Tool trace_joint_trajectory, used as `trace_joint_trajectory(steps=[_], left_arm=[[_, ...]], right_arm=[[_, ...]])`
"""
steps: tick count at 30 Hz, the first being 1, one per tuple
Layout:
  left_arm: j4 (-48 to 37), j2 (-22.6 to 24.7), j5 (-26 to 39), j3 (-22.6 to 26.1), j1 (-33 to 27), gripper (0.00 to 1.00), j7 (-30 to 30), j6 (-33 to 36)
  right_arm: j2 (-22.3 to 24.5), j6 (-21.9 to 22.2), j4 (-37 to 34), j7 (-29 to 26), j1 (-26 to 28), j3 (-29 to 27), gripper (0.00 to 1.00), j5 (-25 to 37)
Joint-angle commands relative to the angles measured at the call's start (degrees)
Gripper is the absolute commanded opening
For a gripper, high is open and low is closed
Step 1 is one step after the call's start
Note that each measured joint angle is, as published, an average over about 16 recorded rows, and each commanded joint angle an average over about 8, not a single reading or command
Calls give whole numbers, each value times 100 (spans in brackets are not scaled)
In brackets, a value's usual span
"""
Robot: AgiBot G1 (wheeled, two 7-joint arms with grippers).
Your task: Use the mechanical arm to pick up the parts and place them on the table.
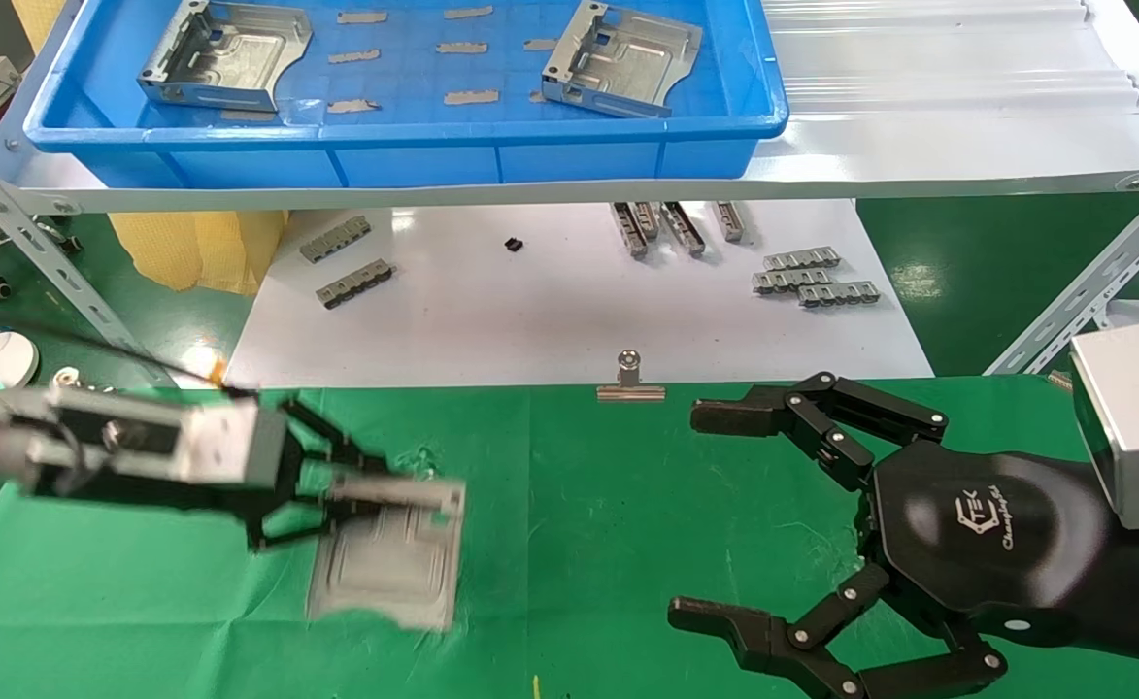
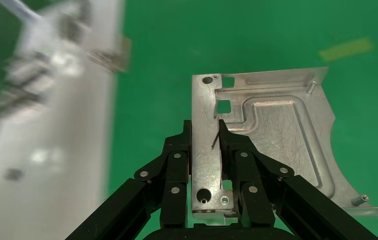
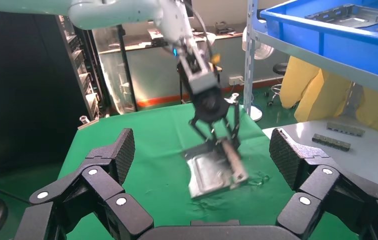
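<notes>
My left gripper (image 1: 336, 495) is shut on the side flange of a silver-grey part (image 1: 389, 558) and holds it low over the green table (image 1: 588, 524), left of centre. In the left wrist view the fingers (image 2: 177, 165) clamp the flange of the part (image 2: 272, 135). The right wrist view shows that part (image 3: 212, 170) under the left gripper (image 3: 216, 131), farther off. My right gripper (image 1: 695, 515) is open and empty above the table at the right. Two more parts lie in the blue tray (image 1: 404, 146): one at the left (image 1: 224, 53), one at the right (image 1: 622, 58).
Small grey slotted strips (image 1: 346, 260) lie on the white sheet (image 1: 569, 301) behind the table, and more in the tray. A silver binder clip (image 1: 630, 379) holds the cloth's far edge. A metal shelf frame (image 1: 1093, 282) stands at the right.
</notes>
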State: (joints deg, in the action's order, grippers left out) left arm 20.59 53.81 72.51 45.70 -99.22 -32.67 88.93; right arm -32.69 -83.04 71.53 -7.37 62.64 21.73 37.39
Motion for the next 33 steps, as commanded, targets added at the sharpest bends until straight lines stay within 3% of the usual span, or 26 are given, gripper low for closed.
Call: trace_joint_trajectory(steps=[1, 5, 13, 24, 33], left_arm=[[-183, 82, 63, 78, 82, 0, -225, -42], [-608, 228, 98, 94, 134, 3, -601, -223], [-1202, 470, 231, 150, 131, 98, -1139, -661], [-1602, 575, 119, 68, 50, 100, -1426, -581], [-1889, 434, -503, -325, 40, 100, -668, 227]], right_arm=[[0, 0, 0, 0, 0, 0, 100, 0], [0, 0, 0, 0, 0, 0, 100, 0], [0, 0, 0, 0, 0, 0, 100, 0], [0, 0, 0, 0, 0, 0, 100, 0], [0, 0, 0, 0, 0, 1, 100, 0]])
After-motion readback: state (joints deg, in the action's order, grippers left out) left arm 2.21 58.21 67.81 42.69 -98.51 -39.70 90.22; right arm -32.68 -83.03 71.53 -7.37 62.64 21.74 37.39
